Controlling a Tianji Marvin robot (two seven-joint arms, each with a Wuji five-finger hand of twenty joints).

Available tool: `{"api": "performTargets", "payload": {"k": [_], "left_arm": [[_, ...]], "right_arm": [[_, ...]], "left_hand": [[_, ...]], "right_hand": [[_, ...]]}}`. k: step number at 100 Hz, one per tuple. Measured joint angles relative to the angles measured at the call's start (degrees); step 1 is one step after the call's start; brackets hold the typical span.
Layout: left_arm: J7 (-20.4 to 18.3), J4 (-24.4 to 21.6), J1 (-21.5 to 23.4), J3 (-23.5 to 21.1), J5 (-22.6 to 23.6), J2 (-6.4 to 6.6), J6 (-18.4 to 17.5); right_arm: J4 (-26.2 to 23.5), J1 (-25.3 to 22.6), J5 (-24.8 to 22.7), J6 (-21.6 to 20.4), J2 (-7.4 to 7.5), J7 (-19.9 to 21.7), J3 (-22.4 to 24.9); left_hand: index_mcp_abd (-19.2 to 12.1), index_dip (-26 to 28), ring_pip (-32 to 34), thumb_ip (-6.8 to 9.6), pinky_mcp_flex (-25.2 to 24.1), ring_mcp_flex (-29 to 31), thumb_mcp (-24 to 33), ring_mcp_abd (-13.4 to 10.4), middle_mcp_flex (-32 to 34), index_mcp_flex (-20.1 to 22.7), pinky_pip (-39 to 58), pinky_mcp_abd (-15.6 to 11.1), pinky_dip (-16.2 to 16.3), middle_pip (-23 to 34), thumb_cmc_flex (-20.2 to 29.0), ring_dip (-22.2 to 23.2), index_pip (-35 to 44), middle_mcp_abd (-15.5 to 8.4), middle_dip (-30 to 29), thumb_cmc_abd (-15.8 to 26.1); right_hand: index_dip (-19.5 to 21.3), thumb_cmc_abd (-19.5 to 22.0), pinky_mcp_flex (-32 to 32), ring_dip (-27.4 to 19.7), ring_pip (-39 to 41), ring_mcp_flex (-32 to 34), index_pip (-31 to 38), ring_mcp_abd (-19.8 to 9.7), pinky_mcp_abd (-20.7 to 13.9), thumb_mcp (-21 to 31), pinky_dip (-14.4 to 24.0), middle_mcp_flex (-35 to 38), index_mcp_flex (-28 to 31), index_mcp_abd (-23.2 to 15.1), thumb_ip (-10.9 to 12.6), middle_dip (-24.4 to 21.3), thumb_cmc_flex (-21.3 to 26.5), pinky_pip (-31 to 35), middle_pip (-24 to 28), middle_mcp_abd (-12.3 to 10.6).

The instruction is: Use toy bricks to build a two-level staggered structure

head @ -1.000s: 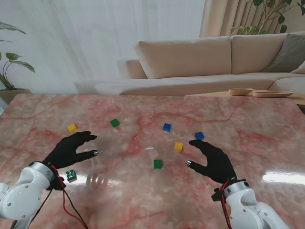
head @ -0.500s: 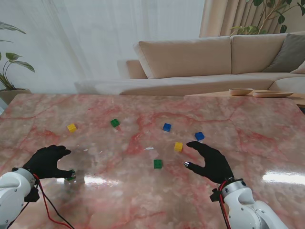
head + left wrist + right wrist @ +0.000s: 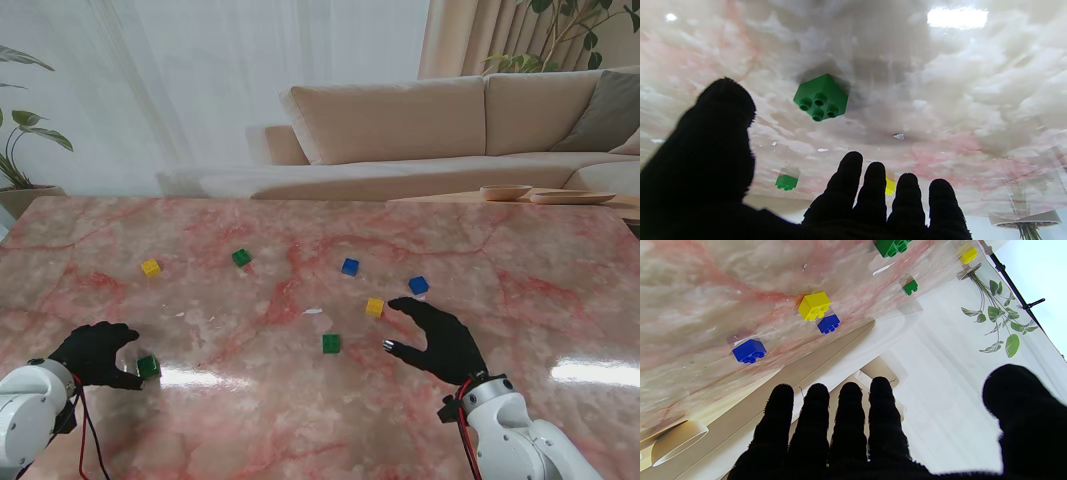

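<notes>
Living room setup: beige sofa (image 3: 400, 125) behind, and a glossy pink marble table (image 3: 300, 420) with toy bricks scattered all over it. Nothing was stacked yet, so the build hadn't really started.

The big change over the last second was on the left. The left hand (image 3: 95, 352) had been hovering farther out over the table, between the yellow brick (image 3: 150, 267) and the middle; then it pulled back toward me and dropped low next to the near green brick (image 3: 148, 366). By this frame it sat just beside that brick, fingers curled toward it. The left wrist view showed the brick (image 3: 821, 97) out in front of the palm with clear gaps to the thumb (image 3: 720, 140) and the other fingertips (image 3: 850, 166), so I'd call the hand open and holding nothing, not quite touching.

The right hand (image 3: 435, 338) barely shifted, just crept a bit to the left. It was spread, empty, parked just on my side of the second yellow brick (image 3: 374, 307) and the blue brick (image 3: 418, 285).

The other pieces hadn't moved: a green brick in the middle (image 3: 331, 343), the far green one (image 3: 241, 258) and the far blue one (image 3: 349, 266).

My read: the left hand was lining up the first pick. It still needed to close on the brick, and the slick surface could let it skate away.
</notes>
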Motion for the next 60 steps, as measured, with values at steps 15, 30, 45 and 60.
{"api": "performTargets", "payload": {"k": [15,30,45,60], "left_arm": [[-1.23,1.60,-1.13,0.68,1.27,0.29,-0.13],[-1.06,3.09,-1.67,1.26,2.12,0.43,-0.57],[0.81,4.78,-2.08,1.98,2.29,0.46,-0.94],[4.04,6.83,-2.60,2.76,2.21,0.44,-1.82]], "right_arm": [[0.33,0.18,-0.04,-0.16,0.00,-0.12,-0.18],[0.38,0.20,-0.05,-0.18,0.00,-0.06,-0.18],[0.43,0.20,-0.08,-0.27,0.00,-0.06,-0.15],[0.48,0.20,-0.14,-0.37,0.00,-0.11,-0.15]], "left_hand": [[0.00,3.44,0.00,-0.62,-0.01,0.00,2.79,0.12,0.00,-0.02,-0.01,0.00,0.99,0.00,-0.01,0.53,3.69,0.00,0.88,0.00],[-0.74,9.97,0.00,-0.63,-0.01,0.00,3.58,0.20,0.00,-1.93,-0.01,-0.01,2.15,0.00,-0.01,0.74,11.42,0.01,1.39,-0.12],[-1.96,13.45,-0.01,-0.63,-0.01,0.00,4.15,0.26,0.00,-4.05,-0.01,-0.01,2.17,0.00,-0.01,0.74,15.38,-0.10,1.43,-0.65],[-3.09,14.89,-0.01,-0.66,-0.01,0.00,5.98,0.26,0.00,-4.72,-0.01,-0.01,2.18,0.00,-0.03,0.83,17.62,-0.32,1.55,-1.31]], "right_hand": [[0.00,0.00,0.00,0.00,0.01,0.00,0.04,0.00,0.01,0.00,0.00,0.00,0.06,0.00,0.00,0.00,0.00,0.01,0.00,0.00],[0.00,0.01,0.00,0.00,0.02,0.00,0.55,0.00,0.01,0.00,0.00,0.00,0.08,0.00,0.00,0.00,0.00,0.02,0.00,0.00],[0.00,0.01,0.00,0.00,0.02,0.00,0.57,0.00,0.01,-0.01,0.00,0.00,0.08,0.00,0.00,0.00,0.00,0.03,0.00,0.00],[0.00,0.01,0.00,0.00,0.02,0.00,0.58,-0.01,0.01,-0.01,0.00,0.00,0.08,0.00,0.00,0.00,0.00,0.61,0.00,0.00]]}}
